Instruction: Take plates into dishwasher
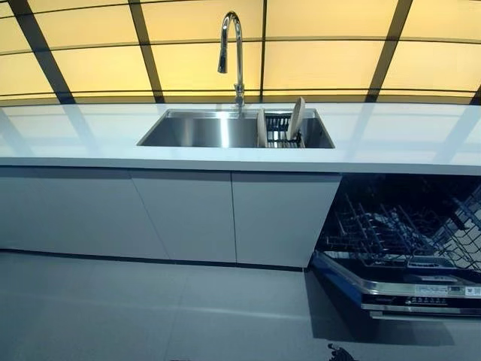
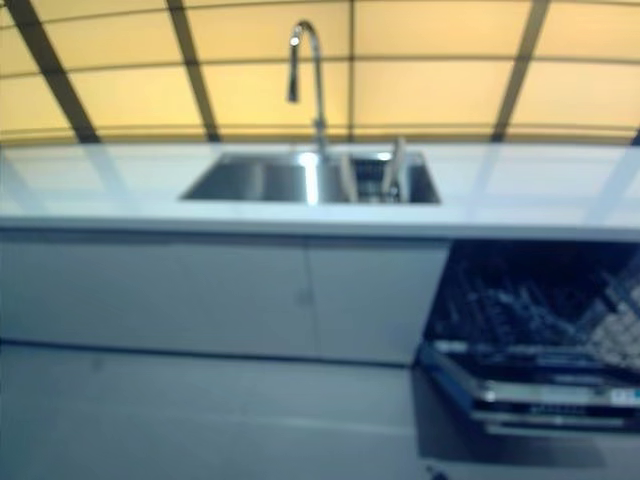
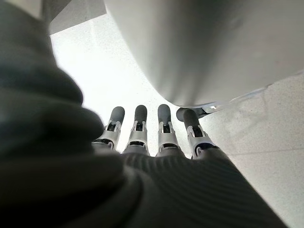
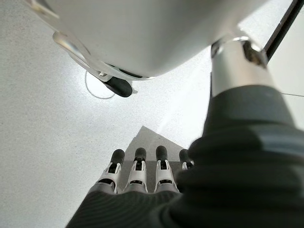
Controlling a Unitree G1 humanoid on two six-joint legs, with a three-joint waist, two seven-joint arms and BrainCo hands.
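Note:
Two pale plates, one (image 1: 261, 128) and another (image 1: 296, 119), stand on edge in a dark rack (image 1: 279, 129) at the right end of the steel sink (image 1: 197, 132). The dishwasher (image 1: 398, 233) is open below the counter at the right, with its wire rack showing and its door (image 1: 391, 289) lowered. Only my fingertips appear in the eye views. In the left wrist view my left hand (image 3: 138, 130) hangs over the floor, fingers straight, holding nothing. My right hand (image 4: 137, 173) shows the same way in the right wrist view, open and empty.
A tall curved tap (image 1: 234, 53) rises behind the sink. The white counter (image 1: 90, 143) runs the full width above grey cabinet fronts (image 1: 188, 218). Grey floor (image 1: 150, 308) lies between me and the cabinets.

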